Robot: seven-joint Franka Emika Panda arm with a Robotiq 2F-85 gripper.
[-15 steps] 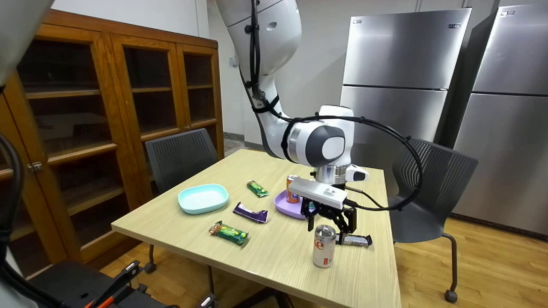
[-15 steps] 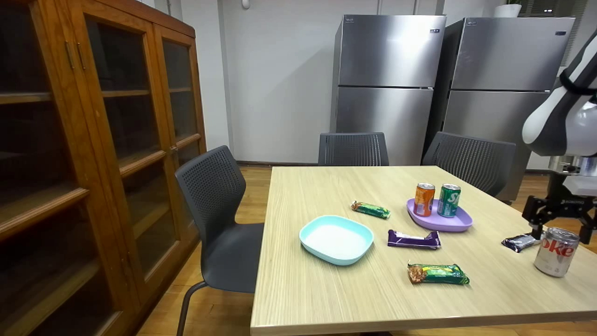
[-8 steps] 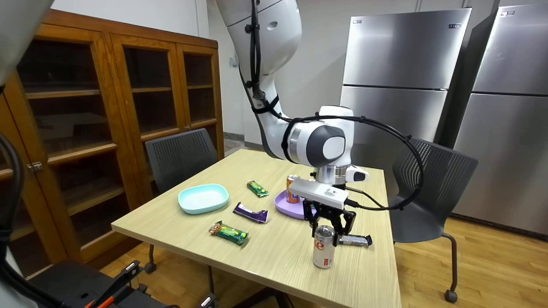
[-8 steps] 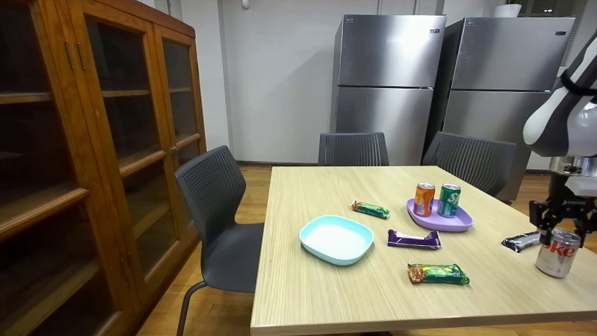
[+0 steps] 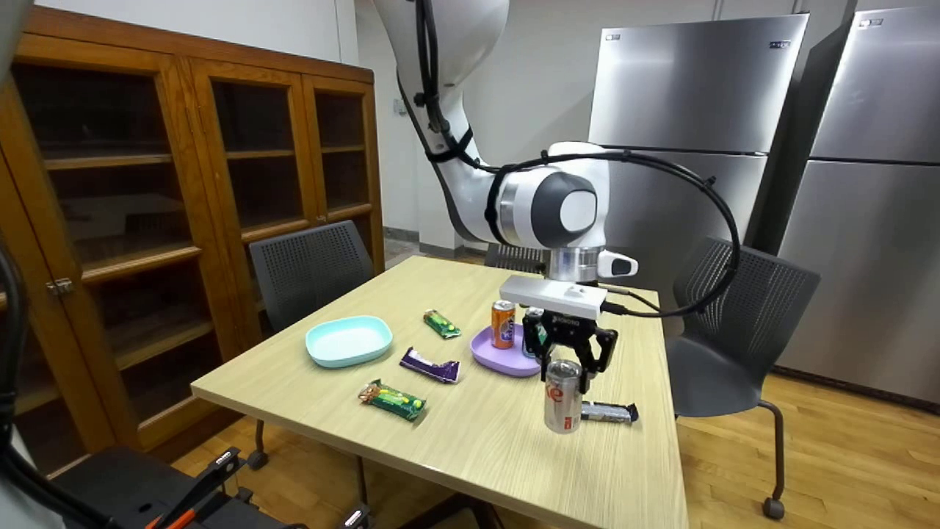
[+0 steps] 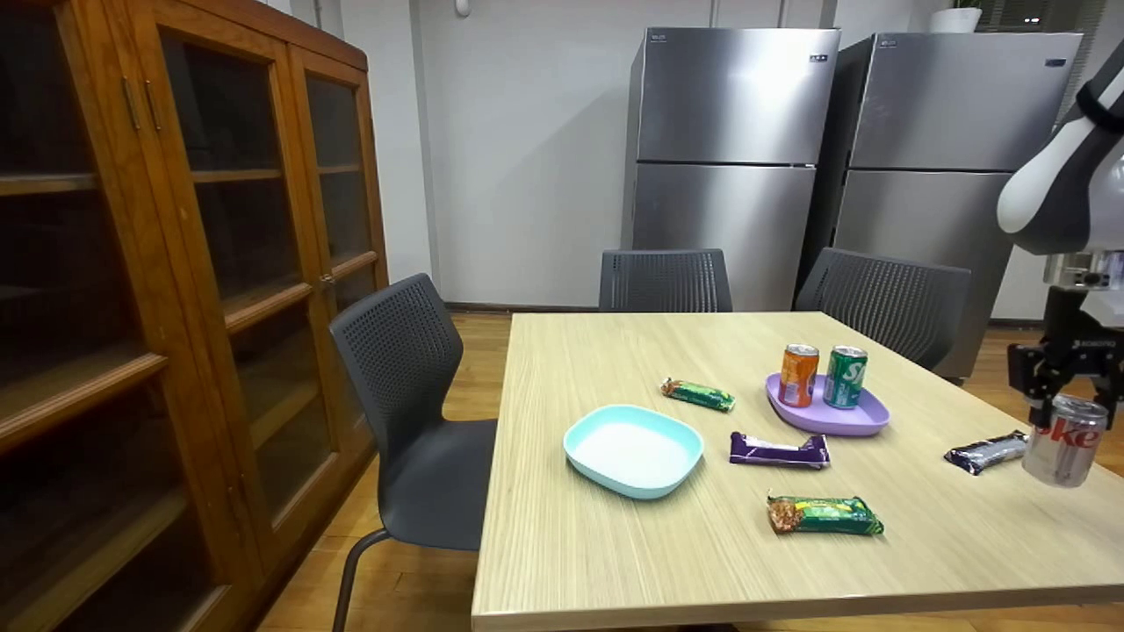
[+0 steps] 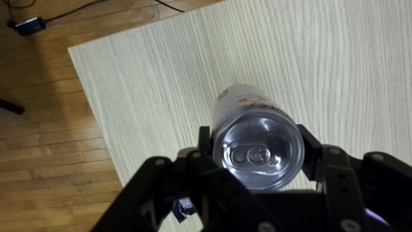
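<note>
Gripper: clamped on Coke can
Table corner: well apart — tabletop between
Silver-wrapped bar: near table edge

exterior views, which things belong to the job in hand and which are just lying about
In the job:
claw
silver can, gripped

Untouched by the claw, so perhaps just lying about:
silver-wrapped bar
purple-wrapped bar
two green-wrapped bars
turquoise plate
purple plate, bearing the orange can and green can

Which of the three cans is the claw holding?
The silver can, gripped by the claw; the orange can and green can stand upright on the purple plate.
</note>
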